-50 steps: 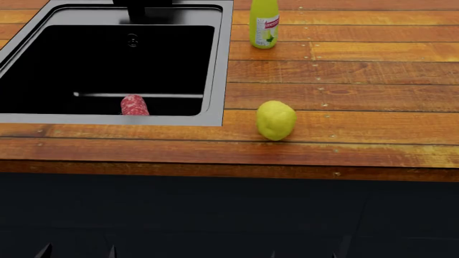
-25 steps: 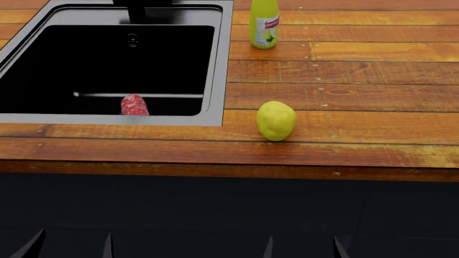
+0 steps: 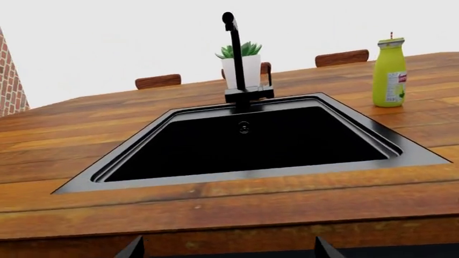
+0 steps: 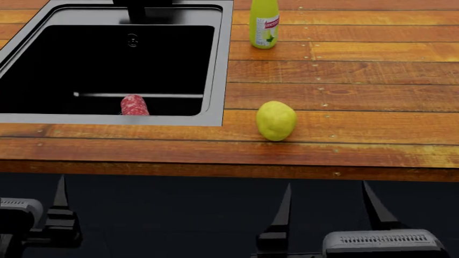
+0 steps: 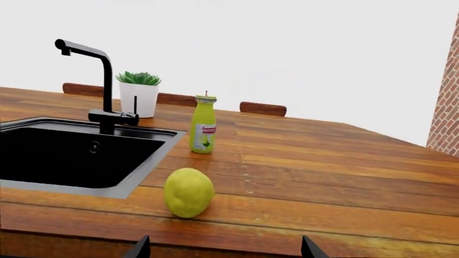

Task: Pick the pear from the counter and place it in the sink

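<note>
**Pear on worktop beside sink; both grippers below the front edge**

The pear (image 4: 276, 120) lies on the wooden counter (image 4: 358, 80), near the front edge and just beside the sink's (image 4: 223, 64) front right corner, not touching the rim. It is untouched by either arm.

The sink is set into the worktop's left part. A red speckled sausage (image 4: 134, 105) rests in the basin against its front wall. The black faucet (image 3: 237, 59) stands at the sink's rear edge, with a potted succulent (image 3: 242, 67) behind it. A yellow-green labelled bottle (image 4: 264, 24) stands upright towards the rear, right of the sink.

The right gripper (image 4: 326, 207) sits below the front edge (against the dark front), fingers spread apart, nothing between them. The left gripper (image 3: 226, 250) likewise shows its fingertips apart and empty.
</note>
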### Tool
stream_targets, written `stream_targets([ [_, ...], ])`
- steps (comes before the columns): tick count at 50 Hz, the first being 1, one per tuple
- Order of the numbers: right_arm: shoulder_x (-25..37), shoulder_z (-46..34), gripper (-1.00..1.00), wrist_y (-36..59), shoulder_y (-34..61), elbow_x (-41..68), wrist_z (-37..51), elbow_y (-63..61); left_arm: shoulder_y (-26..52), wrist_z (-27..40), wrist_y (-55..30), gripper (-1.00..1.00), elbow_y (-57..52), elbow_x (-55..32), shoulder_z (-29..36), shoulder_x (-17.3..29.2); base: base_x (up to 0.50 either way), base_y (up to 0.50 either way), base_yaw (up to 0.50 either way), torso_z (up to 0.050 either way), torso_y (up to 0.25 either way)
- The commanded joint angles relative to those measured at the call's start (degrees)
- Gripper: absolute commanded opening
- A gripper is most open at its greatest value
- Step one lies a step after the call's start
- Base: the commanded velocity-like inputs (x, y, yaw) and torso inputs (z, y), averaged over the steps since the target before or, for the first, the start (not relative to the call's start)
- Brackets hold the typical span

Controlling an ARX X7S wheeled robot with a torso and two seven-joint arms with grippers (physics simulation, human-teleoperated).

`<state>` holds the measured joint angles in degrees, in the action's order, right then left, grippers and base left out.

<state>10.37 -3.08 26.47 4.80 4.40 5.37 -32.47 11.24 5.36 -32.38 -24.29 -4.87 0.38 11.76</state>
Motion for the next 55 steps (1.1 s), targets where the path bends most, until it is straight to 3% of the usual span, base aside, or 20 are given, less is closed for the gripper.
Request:
stream_targets([
  [1, 2.64, 2.25, 1.0, 18.03, 9.74, 3.15, -0.57, -9.94, 7.77, 0.01, -15.91, 1.0, -8.39, -2.51, -5.73, 4.54, 0.0, 0.0, 0.0, 0.0, 0.0],
  [14, 3.53, 3.98, 1.0, 39.46, 27.25, 7.99, -1.73, -14.49, 19.34, -2.3, -34.86, 1.0, -13.26, -7.65, -14.02, 9.89, 0.0, 0.0, 0.0, 0.0, 0.0],
  [24, 3.11, 5.78, 1.0, 45.57, 31.94, 10.11, -2.26, -15.62, 27.75, -2.98, -42.69, 1.0, -13.92, -8.55, -15.36, 14.48, 0.0, 0.0, 0.0, 0.0, 0.0],
  [34, 2.19, 7.85, 1.0, 47.19, 32.56, 11.32, -2.36, -16.23, 27.81, -2.61, -41.51, 1.0, -11.75, -8.17, -15.25, 14.56, 0.0, 0.02, 0.0, 0.0, 0.0],
  [55, 1.24, 10.53, 1.0, 47.64, 31.73, 13.55, -3.06, -17.42, 26.95, -2.18, -40.81, 1.0, -11.12, -8.44, -14.85, 13.68, 0.08, 0.49, 0.0, 0.0, 0.0],
])
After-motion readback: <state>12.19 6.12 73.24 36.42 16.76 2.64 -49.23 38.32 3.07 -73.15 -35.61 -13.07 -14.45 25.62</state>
